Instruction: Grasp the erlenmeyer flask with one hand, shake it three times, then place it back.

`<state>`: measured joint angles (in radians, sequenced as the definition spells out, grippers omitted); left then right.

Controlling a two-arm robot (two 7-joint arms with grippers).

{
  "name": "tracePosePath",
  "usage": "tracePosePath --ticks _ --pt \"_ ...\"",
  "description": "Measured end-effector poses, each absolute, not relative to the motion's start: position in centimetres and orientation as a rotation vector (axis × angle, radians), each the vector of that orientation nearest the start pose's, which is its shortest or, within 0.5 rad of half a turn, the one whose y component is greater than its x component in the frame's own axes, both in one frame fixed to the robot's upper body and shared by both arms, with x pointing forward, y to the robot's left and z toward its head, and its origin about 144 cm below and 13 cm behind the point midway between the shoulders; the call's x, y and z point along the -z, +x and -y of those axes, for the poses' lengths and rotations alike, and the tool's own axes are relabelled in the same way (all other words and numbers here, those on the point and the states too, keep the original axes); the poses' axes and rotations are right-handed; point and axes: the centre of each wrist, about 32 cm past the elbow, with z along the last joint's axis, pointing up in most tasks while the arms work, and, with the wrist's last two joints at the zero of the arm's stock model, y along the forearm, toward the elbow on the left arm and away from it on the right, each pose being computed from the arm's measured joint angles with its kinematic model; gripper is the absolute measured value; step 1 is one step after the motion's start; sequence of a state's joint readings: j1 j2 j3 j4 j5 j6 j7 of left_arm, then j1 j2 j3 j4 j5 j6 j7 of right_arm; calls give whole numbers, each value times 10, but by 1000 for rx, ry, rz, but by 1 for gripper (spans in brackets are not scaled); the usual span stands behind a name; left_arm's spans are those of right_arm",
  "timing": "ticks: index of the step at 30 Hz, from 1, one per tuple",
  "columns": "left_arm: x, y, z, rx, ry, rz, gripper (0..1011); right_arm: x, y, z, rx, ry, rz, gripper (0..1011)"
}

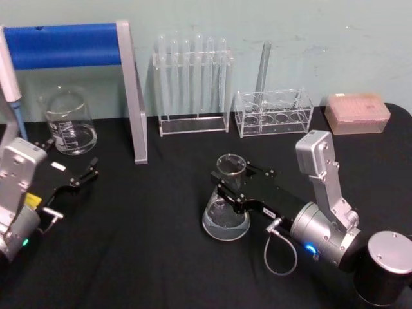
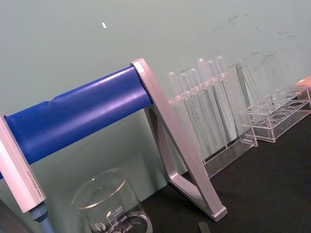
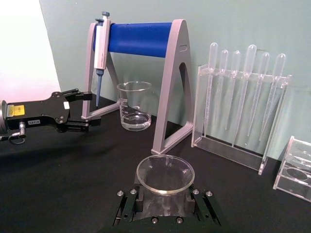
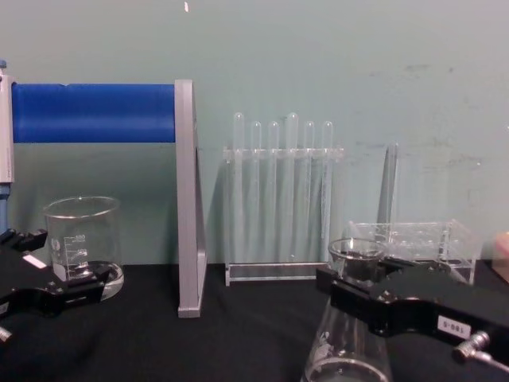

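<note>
The erlenmeyer flask (image 1: 226,209) is seen upright on the black table (image 1: 141,251), right of centre and well in front of the rack of test tubes (image 1: 192,84); a little clear liquid is visible in its wide base. The right gripper (image 1: 235,182) is reached in from the robot's right at neck height; the neck is enclosed between its two black fingers, just under the flared rim. In the right wrist view the round rim is centred in the gap, with one finger (image 3: 129,205) set on each side of it; the jaws are drawn in narrow around the neck and appear to be closed on the glass. From the chest view the black gripper body is seen crossing the neck, with the cone of the flask hanging below it; whether the base is pressed on the table cannot be told from there.

The left gripper (image 3: 91,109) is held low over the table on the robot's left, near the beaker (image 1: 67,122) below the blue-barred stand (image 1: 64,45); its jaws are parted and nothing is held between them.
</note>
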<state>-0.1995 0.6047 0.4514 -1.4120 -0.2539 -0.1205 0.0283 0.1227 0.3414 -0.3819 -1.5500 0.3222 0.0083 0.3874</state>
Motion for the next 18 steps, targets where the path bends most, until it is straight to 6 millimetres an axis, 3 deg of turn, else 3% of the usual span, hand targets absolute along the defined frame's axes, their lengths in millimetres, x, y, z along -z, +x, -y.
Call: tracePosePath --ticks 18 --pt "-1140 489 -310 -1248 305 285 1001 -1148 472 214 833 -70 -8 450"
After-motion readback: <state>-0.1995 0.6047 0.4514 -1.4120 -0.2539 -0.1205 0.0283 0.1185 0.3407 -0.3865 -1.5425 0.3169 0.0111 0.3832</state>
